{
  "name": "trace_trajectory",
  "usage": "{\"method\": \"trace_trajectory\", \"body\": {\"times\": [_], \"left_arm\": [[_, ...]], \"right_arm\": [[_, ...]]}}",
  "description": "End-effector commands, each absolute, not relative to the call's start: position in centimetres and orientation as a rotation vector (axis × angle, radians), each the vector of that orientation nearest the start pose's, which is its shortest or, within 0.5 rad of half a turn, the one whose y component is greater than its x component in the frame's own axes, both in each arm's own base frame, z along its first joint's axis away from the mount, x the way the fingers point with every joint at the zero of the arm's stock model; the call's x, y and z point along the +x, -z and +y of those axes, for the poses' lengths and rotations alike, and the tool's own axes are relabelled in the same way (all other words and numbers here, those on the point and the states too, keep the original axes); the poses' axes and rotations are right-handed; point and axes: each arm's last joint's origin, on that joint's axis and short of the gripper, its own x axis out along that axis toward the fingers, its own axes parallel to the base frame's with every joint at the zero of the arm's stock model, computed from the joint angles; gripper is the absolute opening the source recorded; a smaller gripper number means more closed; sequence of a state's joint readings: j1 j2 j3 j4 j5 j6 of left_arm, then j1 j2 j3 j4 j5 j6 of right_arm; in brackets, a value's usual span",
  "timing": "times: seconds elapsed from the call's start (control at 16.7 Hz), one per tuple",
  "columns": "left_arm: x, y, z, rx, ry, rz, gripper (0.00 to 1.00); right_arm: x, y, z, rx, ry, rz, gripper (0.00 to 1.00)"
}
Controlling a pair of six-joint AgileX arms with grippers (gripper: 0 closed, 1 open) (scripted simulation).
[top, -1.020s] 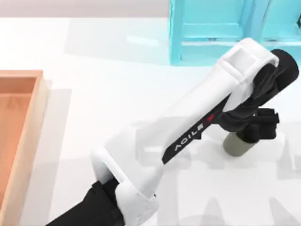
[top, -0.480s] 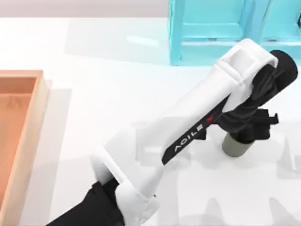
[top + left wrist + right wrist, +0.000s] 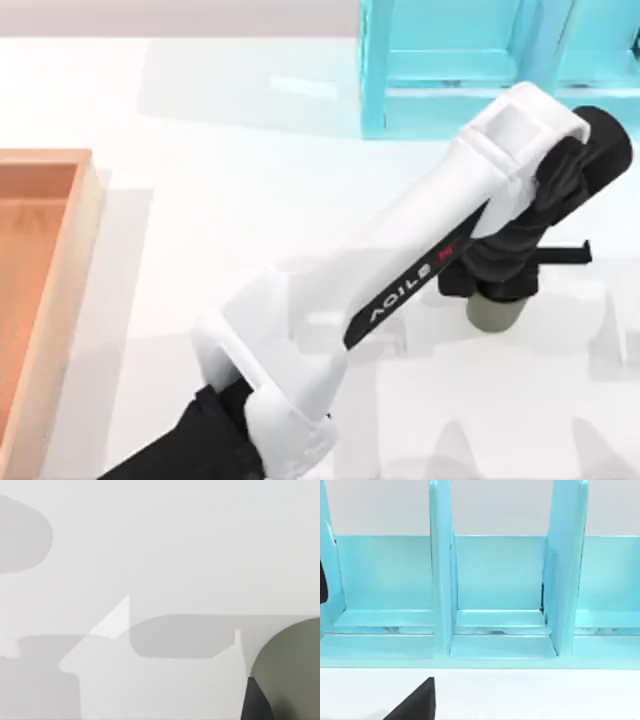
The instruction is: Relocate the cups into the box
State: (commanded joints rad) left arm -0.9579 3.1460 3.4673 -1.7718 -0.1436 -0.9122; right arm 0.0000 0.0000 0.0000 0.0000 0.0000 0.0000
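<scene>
An olive-green cup (image 3: 493, 312) stands on the white table right of centre, in front of the turquoise shelf. My left arm reaches across the table to it, and my left gripper (image 3: 500, 280) sits directly on top of the cup, shut on it. In the left wrist view the cup (image 3: 292, 665) is very close, with a dark fingertip (image 3: 256, 700) against its side. The box (image 3: 82, 250), a shallow tray with a light wooden rim and an orange-brown inside, lies at the table's left edge, far from the cup. My right arm is parked, with its wrist camera facing the shelf.
A turquoise shelf-like frame (image 3: 470, 70) with upright dividers (image 3: 440, 580) stands at the back right, just behind the cup. My left arm's white forearm (image 3: 400, 270) spans the table diagonally. Bare white table lies between the cup and the box.
The left gripper has closed on the cup. The cup has shifted slightly to the left with it.
</scene>
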Motion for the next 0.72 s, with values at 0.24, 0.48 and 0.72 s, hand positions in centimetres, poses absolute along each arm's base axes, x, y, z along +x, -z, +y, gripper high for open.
{"method": "trace_trajectory", "body": {"times": [0.24, 0.48, 0.72], "left_arm": [[30.64, -13.59, -41.43, 0.015, 0.016, 1.371, 0.00], [30.64, -13.59, -41.43, 0.015, 0.016, 1.371, 0.00], [30.70, -14.11, -41.56, 0.017, 0.022, 1.370, 0.00]], "right_arm": [[10.57, -16.00, -0.12, 0.000, 0.000, 0.000, 1.00], [10.57, -16.00, -0.12, 0.000, 0.000, 0.000, 1.00], [10.57, -16.00, -0.12, 0.000, 0.000, 0.000, 1.00]]}}
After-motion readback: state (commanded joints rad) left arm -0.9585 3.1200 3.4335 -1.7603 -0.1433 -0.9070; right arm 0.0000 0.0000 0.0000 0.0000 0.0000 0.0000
